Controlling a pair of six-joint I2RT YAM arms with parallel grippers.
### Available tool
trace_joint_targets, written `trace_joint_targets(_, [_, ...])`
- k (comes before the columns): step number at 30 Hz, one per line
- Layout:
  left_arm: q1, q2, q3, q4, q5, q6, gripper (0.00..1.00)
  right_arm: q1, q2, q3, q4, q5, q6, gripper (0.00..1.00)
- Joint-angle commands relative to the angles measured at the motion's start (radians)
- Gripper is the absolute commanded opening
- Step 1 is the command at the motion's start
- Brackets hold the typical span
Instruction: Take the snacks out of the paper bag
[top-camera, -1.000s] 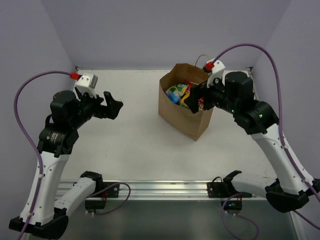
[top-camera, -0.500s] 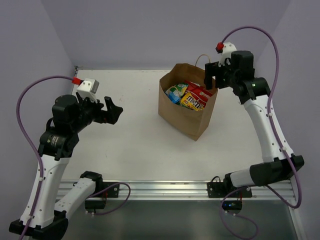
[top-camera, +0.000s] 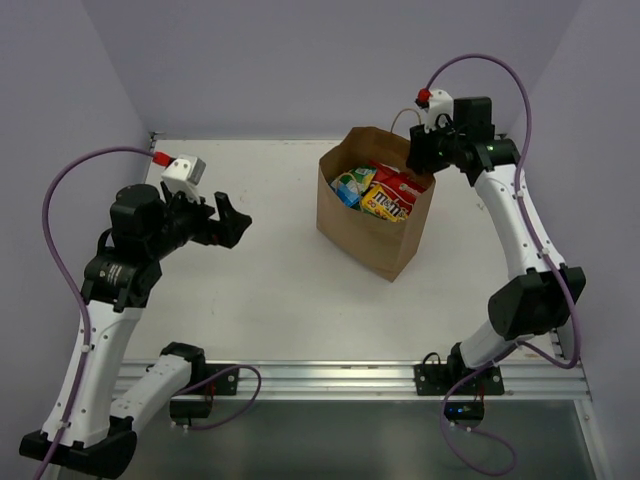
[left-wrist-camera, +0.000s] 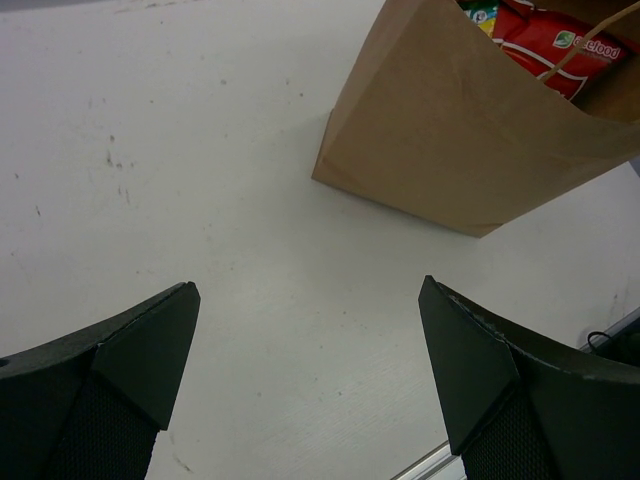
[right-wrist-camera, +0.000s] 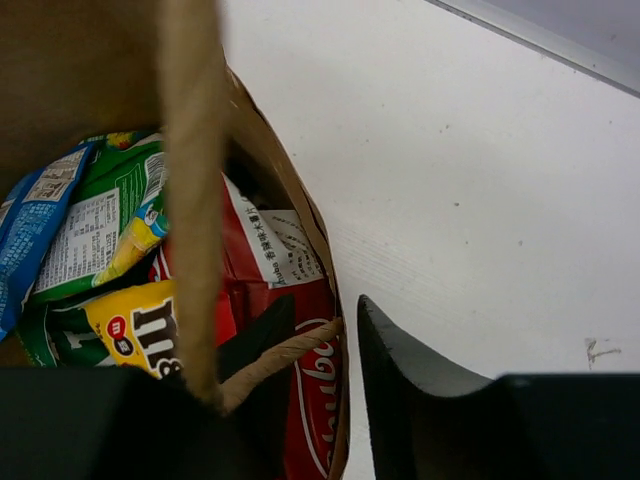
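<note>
Barely parted, the right claw (right-wrist-camera: 325, 318) straddles the paper bag (right-wrist-camera: 80, 60) rim.

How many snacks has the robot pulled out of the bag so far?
None yet: no packet lies on the table, and the snacks all sit inside the paper bag. The right end effector straddles the bag's far rim, jaws apart, holding no packet. The left end effector hangs open and empty over the table. Every packet is left to lift out.

Robot lab by the look: white table (top-camera: 270, 285), plain lilac walls (top-camera: 330, 60), cabled arms (top-camera: 95, 345) on metal rail (top-camera: 330, 376).
</note>
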Motion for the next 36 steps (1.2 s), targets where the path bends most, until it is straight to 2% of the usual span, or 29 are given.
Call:
trace_joint_targets(1, [-0.005,0.028,0.054,0.031,0.037,0.006,1.0,-0.001,-0.009,0.04,0.048,-0.054,-0.024,0.34])
trace_joint_targets(5, [-0.006,0.072,0.109,0.034,0.055,-0.011,1.0,-0.002,-0.041,0.048,0.057,-0.039,-0.024,0.17])
trace_joint_targets(6, [-0.006,0.083,0.133,0.036,0.072,-0.016,1.0,-0.001,-0.051,0.049,0.056,-0.035,-0.025,0.08])
trace_joint_targets(8, [-0.006,0.115,0.161,0.042,0.097,-0.034,1.0,0.001,-0.072,0.052,0.045,-0.016,-0.025,0.0])
trace_joint_targets(10, [-0.012,0.138,0.202,0.053,0.126,-0.053,1.0,0.002,-0.106,0.037,0.034,-0.009,-0.025,0.0])
trace_joint_targets(14, [-0.054,0.205,0.261,0.079,0.086,-0.079,1.0,0.019,-0.208,-0.04,0.072,0.064,-0.024,0.0])
trace_joint_targets(17, [-0.138,0.259,0.316,0.1,0.039,-0.111,1.0,0.047,-0.277,-0.081,0.082,0.165,-0.001,0.0])
trace_joint_targets(20, [-0.317,0.328,0.385,0.116,-0.097,-0.143,1.0,0.105,-0.337,-0.123,0.096,0.274,0.028,0.0])
trace_joint_targets(24, [-0.492,0.432,0.458,0.125,-0.245,-0.177,1.0,0.177,-0.379,-0.169,0.094,0.435,0.064,0.0])
trace_joint_targets(30, [-0.687,0.592,0.593,0.128,-0.461,-0.234,1.0,0.19,-0.437,-0.224,0.077,0.501,0.231,0.0])
trace_joint_targets(32, [-0.78,0.655,0.635,0.128,-0.564,-0.234,1.0,0.193,-0.456,-0.251,0.095,0.491,0.252,0.0])
trace_joint_targets(36, [-0.891,0.765,0.666,0.126,-0.731,-0.206,0.96,0.196,-0.466,-0.29,0.099,0.489,0.266,0.0])
